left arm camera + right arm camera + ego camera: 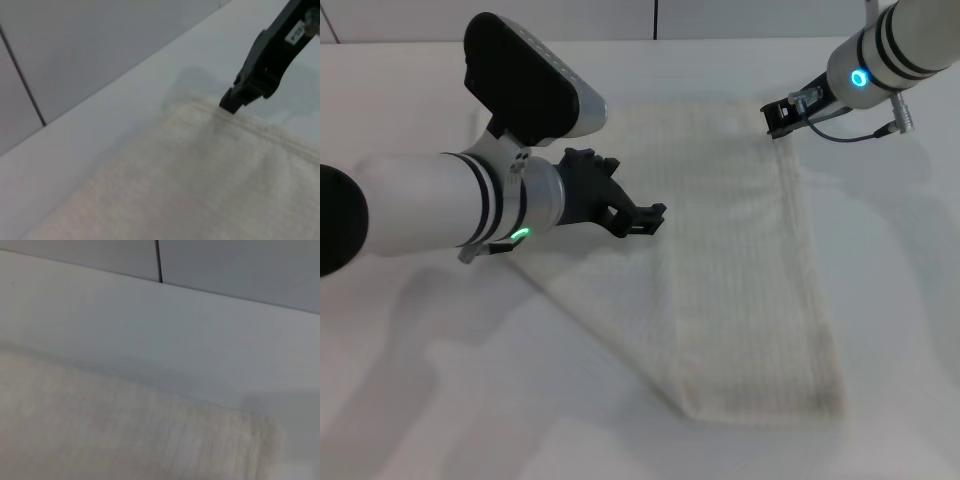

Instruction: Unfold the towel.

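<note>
The cream-white ribbed towel (740,260) lies on the white table, with a long strip running from the far side to the near edge and a flatter layer spreading out to its left. My left gripper (642,218) hovers just above the towel's left part, near the strip's left edge. My right gripper (776,116) is at the towel's far right corner. In the left wrist view its black tip (231,104) touches the hemmed edge of the towel (200,180). The right wrist view shows only the towel (100,430), the table and the wall.
The white table (900,300) stretches to all sides of the towel. A grey panelled wall (225,265) rises behind the table's far edge. My left forearm (430,215) reaches across the left side of the table.
</note>
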Controlling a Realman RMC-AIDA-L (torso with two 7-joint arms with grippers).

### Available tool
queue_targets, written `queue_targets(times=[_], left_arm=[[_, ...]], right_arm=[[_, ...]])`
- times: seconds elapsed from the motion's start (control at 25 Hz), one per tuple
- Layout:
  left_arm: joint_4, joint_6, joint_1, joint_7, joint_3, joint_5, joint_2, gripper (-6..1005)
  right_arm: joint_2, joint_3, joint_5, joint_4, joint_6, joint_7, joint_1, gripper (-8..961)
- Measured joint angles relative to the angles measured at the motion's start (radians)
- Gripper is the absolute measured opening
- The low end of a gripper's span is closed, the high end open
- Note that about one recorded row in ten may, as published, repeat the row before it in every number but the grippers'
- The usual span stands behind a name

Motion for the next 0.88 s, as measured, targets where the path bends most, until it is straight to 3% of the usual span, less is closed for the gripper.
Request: queue_targets(times=[0.44,0.64,0.88], left_arm=[[0.063,0.127,-0.018,0.005,0.064,-0.029,-0.001,793],[0.163,0.163,-0.082,0.006,0.117,-0.081,-0.002,792],[0.212,0.228,-0.112,0.007,0.154,-0.107,-0.003,790]], right_arm=[[0.007,0.000,-0.003,0.033,0.035,-0.004,-0.001,-2],[0.007,0.000,-0.003,0.033,0.028,-0.005,0.002,-2],[0.007,0.000,-0.003,0.030,0.019,-0.005,0.002,-2]])
